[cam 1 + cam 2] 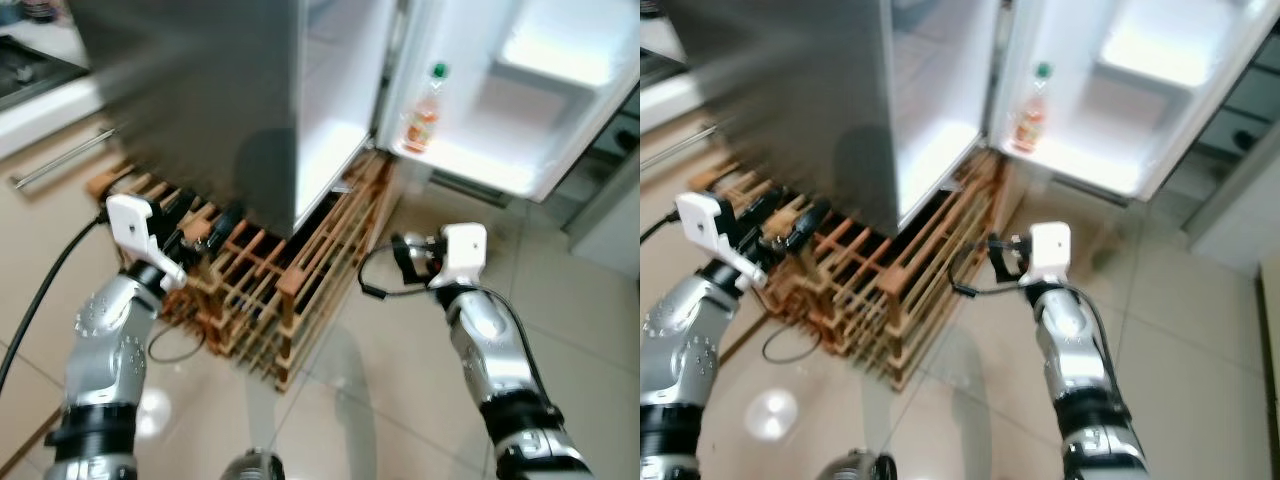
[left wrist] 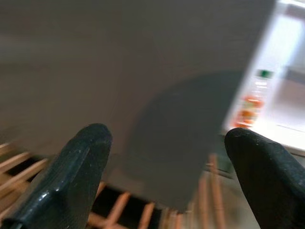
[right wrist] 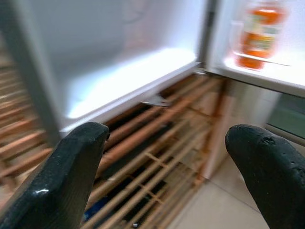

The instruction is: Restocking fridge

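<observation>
Tiles cover the floor (image 1: 400,400), pale beige and glossy, with lamp glare showing beside my left arm. I am looking down at an open fridge (image 1: 330,100): its grey steel side faces me, smooth and dull, and the white cavity beyond is brightly lit. The fridge door (image 1: 560,100) is swung wide to my right, white plastic inside with moulded shelves. One bottle (image 1: 424,110) stands upright on the lowest door shelf, near the hinge-side corner; it is clear plastic with orange liquid and a green cap. I count just that one bottle. Below and in front of the fridge sits a wooden rack (image 1: 270,290) of thin brown slats forming an open lattice, resting on the floor against the fridge base. At the upper left corner of the head views I see the edge of a white worktop with a dark hob (image 1: 25,70), and a long metal handle (image 1: 65,160) below it.

My left end effector (image 2: 167,162) is spread wide and empty, raised over the rack facing the steel side. My right end effector (image 3: 167,157) is also wide and empty, aimed at the fridge's lower edge and the rack.
</observation>
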{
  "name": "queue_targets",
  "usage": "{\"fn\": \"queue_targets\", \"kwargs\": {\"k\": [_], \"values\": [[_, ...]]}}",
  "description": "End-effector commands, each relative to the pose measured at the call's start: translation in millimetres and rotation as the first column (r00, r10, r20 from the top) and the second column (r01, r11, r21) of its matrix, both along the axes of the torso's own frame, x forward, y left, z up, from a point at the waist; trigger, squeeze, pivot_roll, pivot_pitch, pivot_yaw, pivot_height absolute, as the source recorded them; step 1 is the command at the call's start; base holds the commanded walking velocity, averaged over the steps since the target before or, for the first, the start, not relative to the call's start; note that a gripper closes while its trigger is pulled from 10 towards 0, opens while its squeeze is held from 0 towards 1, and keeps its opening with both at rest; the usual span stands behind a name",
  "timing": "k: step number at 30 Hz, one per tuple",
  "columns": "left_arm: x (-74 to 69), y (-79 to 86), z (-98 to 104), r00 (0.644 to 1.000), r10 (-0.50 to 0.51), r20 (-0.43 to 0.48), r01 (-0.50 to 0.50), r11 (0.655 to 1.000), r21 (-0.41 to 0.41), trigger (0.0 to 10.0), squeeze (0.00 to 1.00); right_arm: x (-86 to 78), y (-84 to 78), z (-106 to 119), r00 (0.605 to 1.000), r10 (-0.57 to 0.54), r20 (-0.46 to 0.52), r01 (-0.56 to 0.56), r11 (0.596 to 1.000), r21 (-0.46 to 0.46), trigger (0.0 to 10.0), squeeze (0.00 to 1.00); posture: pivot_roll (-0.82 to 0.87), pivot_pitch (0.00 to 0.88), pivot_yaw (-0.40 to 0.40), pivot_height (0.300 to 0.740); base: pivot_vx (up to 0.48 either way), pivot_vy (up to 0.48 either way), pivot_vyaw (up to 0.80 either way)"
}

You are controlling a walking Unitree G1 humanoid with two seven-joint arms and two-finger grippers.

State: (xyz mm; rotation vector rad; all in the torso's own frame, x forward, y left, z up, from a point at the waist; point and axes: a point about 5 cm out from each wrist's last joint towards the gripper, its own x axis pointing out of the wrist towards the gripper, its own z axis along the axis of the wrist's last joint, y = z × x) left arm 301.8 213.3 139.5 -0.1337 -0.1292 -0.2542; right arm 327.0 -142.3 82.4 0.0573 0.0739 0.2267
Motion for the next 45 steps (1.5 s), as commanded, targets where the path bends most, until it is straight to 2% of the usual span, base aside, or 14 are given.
{"fn": "queue_targets", "kwargs": {"k": [1,4,7,8,10,12,14,20,22,26,35,39,42,45], "values": [[4.4,-9.9,-7,0.995,0.087,-0.037,-0.085,0.994,0.064,10.0,0.0,1.6,-1.1,-4,1.0,-0.014,-0.015,0.014,1.0,0.003,10.0,0.0,0.1,0.0,-0.062,0.74,0.0,0.0,0.59],[9.4,-23.5,-16,0.982,0.161,-0.096,-0.159,0.987,0.031,10.0,0.0,7.3,4.1,4,0.999,-0.035,0.003,0.035,0.997,0.064,10.0,0.0,0.08,0.0,-0.041,0.74,0.0,0.0,0.59],[12.1,-33.6,-18,0.979,0.178,-0.101,-0.17,0.982,0.086,10.0,0.0,8.9,1.8,4,0.998,-0.061,-0.003,0.061,0.993,0.102,10.0,0.0,0.08,0.0,-0.034,0.74,0.0,0.0,0.59],[13.5,-33.9,-17,0.975,0.196,-0.105,-0.188,0.979,0.083,10.0,0.0,9.1,0.0,3,0.998,-0.07,-0.008,0.071,0.992,0.109,10.0,0.0,0.08,0.0,-0.037,0.74,0.0,0.0,0.58],[15.2,-32.5,-14,0.971,0.22,-0.096,-0.212,0.973,0.09,10.0,0.0,9.5,-1.0,3,0.997,-0.075,-0.009,0.075,0.991,0.113,10.0,0.0,0.09,0.0,-0.047,0.74,0.0,0.0,0.59],[15.3,-31.5,-10,0.969,0.24,-0.051,-0.23,0.961,0.151,10.0,0.0,10.8,0.4,4,0.998,-0.056,-0.004,0.056,0.992,0.109,10.0,0.0,0.1,0.0,-0.056,0.74,0.0,0.0,0.58],[12.9,-25.3,-10,0.959,0.284,-0.028,-0.275,0.945,0.176,10.0,0.0,12.6,3.6,5,1.0,-0.028,-0.002,0.028,0.994,0.106,10.0,0.0,0.11,0.0,-0.069,0.74,0.0,0.0,0.51],[5.1,-12.7,-21,0.914,0.401,-0.058,-0.383,0.902,0.197,10.0,0.0,19.9,14.5,16,0.999,0.004,0.035,-0.008,0.994,0.11,10.0,0.0,0.11,0.0,-0.08,0.74,0.0,0.0,0.51],[5.0,-15.2,-23,0.91,0.41,-0.063,-0.39,0.897,0.209,10.0,0.0,20.5,16.6,17,0.999,0.016,0.044,-0.02,0.995,0.102,10.0,0.0,0.12,0.0,-0.08,0.74,0.0,0.0,0.51],[1.3,-27.1,-17,0.925,0.38,0.004,-0.37,0.897,0.243,10.0,0.0,20.3,20.0,16,0.999,0.033,0.042,-0.037,0.994,0.099,10.0,0.0,0.12,0.0,-0.089,0.74,0.0,0.0,0.48],[-3.0,-50.4,-12,0.941,0.332,0.063,-0.335,0.897,0.289,10.0,0.0,18.6,27.1,14,0.996,0.077,0.044,-0.08,0.992,0.095,10.0,0.0,0.14,0.0,-0.098,0.74,0.0,-0.429,0.44],[-3.6,-46.5,-15,0.936,0.348,0.052,-0.347,0.889,0.299,10.0,0.0,18.4,26.4,13,0.996,0.08,0.039,-0.083,0.992,0.094,10.0,0.0,0.15,0.0,-0.099,0.74,0.0,-0.433,0.44],[-0.2,-40.1,-21,0.931,0.365,-0.006,-0.344,0.884,0.316,10.0,0.0,19.0,26.4,12,0.996,0.081,0.035,-0.084,0.992,0.091,10.0,0.0,0.15,0.0,-0.092,0.74,0.0,0.0,0.44],[4.2,-33.8,-20,0.926,0.378,-0.008,-0.354,0.874,0.334,10.0,0.0,20.2,26.9,13,0.996,0.073,0.042,-0.077,0.992,0.095,10.0,0.0,0.15,0.0,-0.081,0.74,0.0,0.0,0.44]]}}
